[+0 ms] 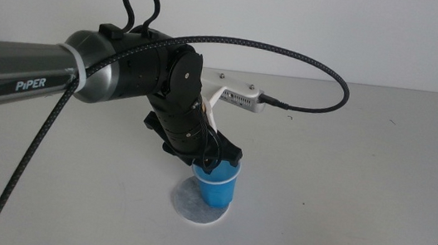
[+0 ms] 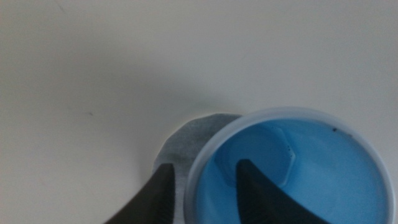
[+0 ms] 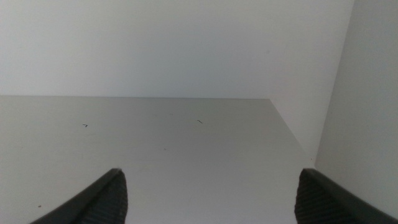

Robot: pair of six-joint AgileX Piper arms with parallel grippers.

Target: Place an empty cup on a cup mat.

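1. One arm does the work: the left arm reaches in from the left side of the middle view, and the left gripper (image 1: pixel 213 160) hangs over the cup (image 1: pixel 218 188), which is at the mat (image 1: pixel 190 203).
2. The jaws are opening around the cup's wall at the rim, one inside and one outside, as the left wrist view shows: one dark jaw lies within the blue interior and the other just outside the white rim. A rim pinch suits a thin tapered cup, since it leaves the base free to land flat.
3. The cup (image 2: pixel 292 168) is upright and empty; only its blue inside shows. Upright carriage lets the base meet the mat squarely.
4. The mat (image 2: pixel 189 140) lies flat on the table (image 1: pixel 362 182). In the middle view the cup covers the mat's right part, with bare grey disc showing to its left, so the cup looks off-centre rather than centred. Whether the base touches the mat I cannot tell; the gripper is up at the rim, but no view shows the contact clearly.
5. My judgement: the task is near its end. What remains is to finish parting the jaws and lift clear without dragging the rim, since the inner jaw could tip so light a cup on the way out.
6. The right gripper (image 3: pixel 208 196) waits away from the work, out of the middle view, its jaws wide apart over bare table, holding nothing, so it cannot interfere.
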